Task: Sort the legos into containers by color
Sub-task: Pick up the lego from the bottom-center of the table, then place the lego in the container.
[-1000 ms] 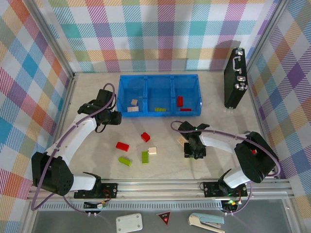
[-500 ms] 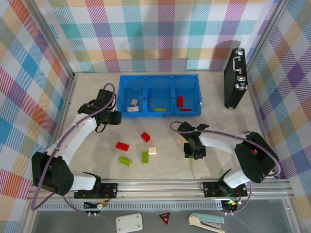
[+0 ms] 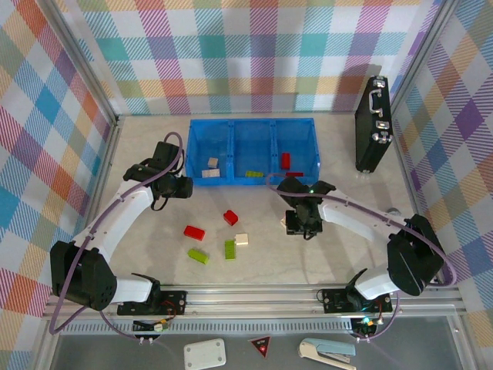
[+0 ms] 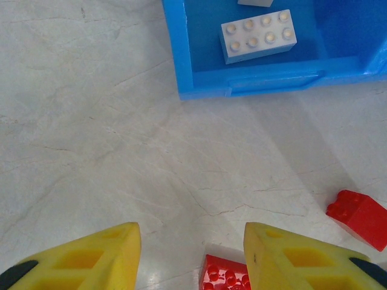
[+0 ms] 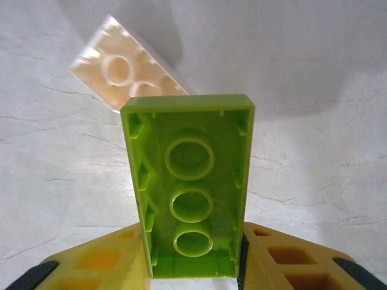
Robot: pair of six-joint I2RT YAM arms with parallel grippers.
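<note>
My right gripper (image 5: pixel 193 241) is shut on a lime green lego (image 5: pixel 190 187), held with its hollow underside facing the camera. A cream lego (image 5: pixel 121 72) lies on the table beyond it. From above, this gripper (image 3: pixel 302 223) hangs in front of the blue bin (image 3: pixel 252 123). The bin's left container holds two cream legos (image 3: pixel 211 169), the middle one a green lego (image 3: pixel 253 174), and the right one red legos (image 3: pixel 285 160). My left gripper (image 4: pixel 192 238) is open above a red lego (image 4: pixel 227 275), off the bin's left front corner (image 4: pixel 181 54). Red (image 3: pixel 194 232), green (image 3: pixel 230 249) and cream (image 3: pixel 242 239) legos lie loose.
A black briefcase (image 3: pixel 373 123) stands upright at the back right. Plaid walls close in the table on three sides, and a metal rail (image 3: pixel 254 293) runs along the near edge. A second red lego (image 4: pixel 360 217) lies right of my left gripper.
My right gripper has moved away from the near edge toward the bin, carrying the green lego. The left arm has stayed still.
</note>
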